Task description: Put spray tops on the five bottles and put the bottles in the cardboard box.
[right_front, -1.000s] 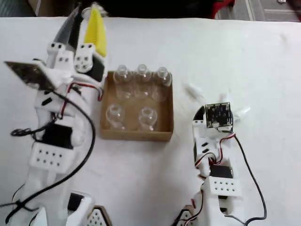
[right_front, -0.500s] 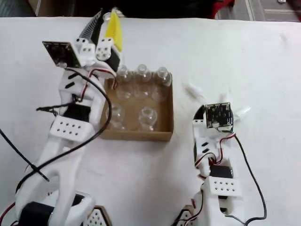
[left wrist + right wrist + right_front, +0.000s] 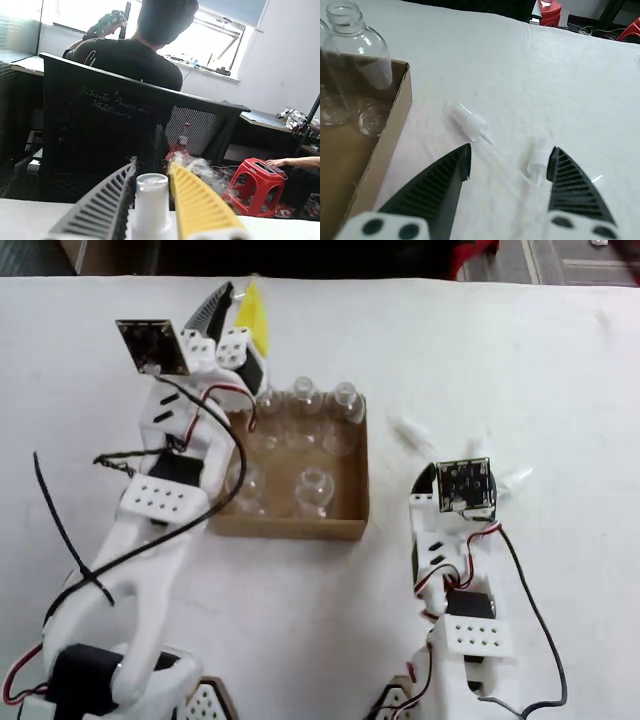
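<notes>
Five clear, uncapped bottles stand in the cardboard box [image 3: 355, 510]: three in the back row [image 3: 303, 400] and two in front [image 3: 313, 487]. My left gripper [image 3: 236, 298] hovers just beyond the box's far left corner, its grey and yellow fingers shut on a white spray top [image 3: 151, 200]. My right gripper [image 3: 510, 150] is open, low over the table to the right of the box. Two loose spray tops lie ahead of it, one [image 3: 470, 122] nearer the box and one [image 3: 538, 159] close by its finger. A bottle [image 3: 357, 47] shows in the box's far right corner.
The white cloth-covered table [image 3: 500, 350] runs wide to the right and behind the box. More loose spray tops [image 3: 412, 432] lie right of the box by the right arm [image 3: 462, 487]. The left arm's cables [image 3: 70, 560] hang over the table's left side.
The left arm has swung right and forward with the spray top, from the far left to just behind the box's left corner. The right arm has stayed still.
</notes>
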